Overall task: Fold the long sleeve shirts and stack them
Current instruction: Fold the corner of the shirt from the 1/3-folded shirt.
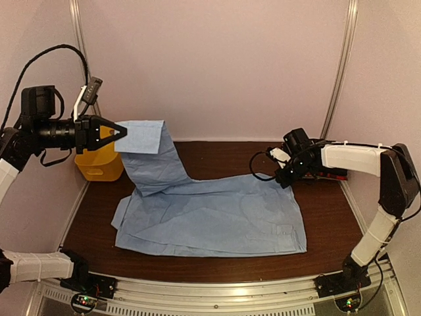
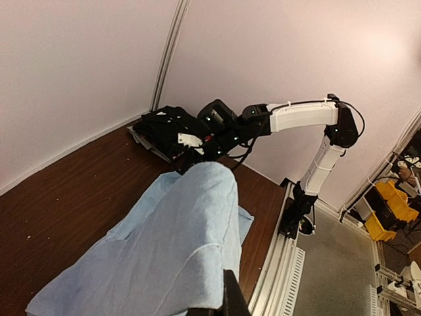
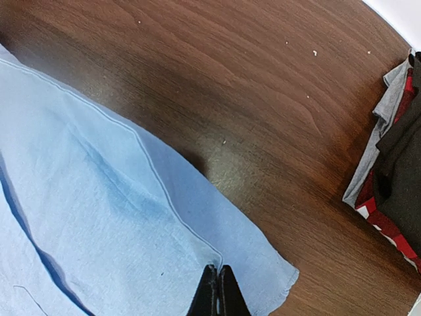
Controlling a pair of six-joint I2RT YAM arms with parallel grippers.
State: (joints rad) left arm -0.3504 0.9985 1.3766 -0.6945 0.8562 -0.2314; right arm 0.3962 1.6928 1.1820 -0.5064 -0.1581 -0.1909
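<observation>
The light blue shirt (image 1: 210,217) lies spread on the counter (image 1: 329,217). The left hand (image 1: 118,133) grasps its sleeve (image 1: 141,137), lifted high, and the right hand (image 1: 284,176) is pinched on the far hem. Either thin pinch could slip mid-fold, and the cloth would bunch.

Dark wood table (image 1: 329,217), grain showing, a few pale specks (image 3: 314,52) on it. Yellow plastic basket (image 1: 99,163) at the far-left corner, against the wall (image 1: 217,66). Aluminium rail (image 1: 217,289) along the table's near edge. Yellow bins (image 2: 388,210) on the floor beyond.
</observation>
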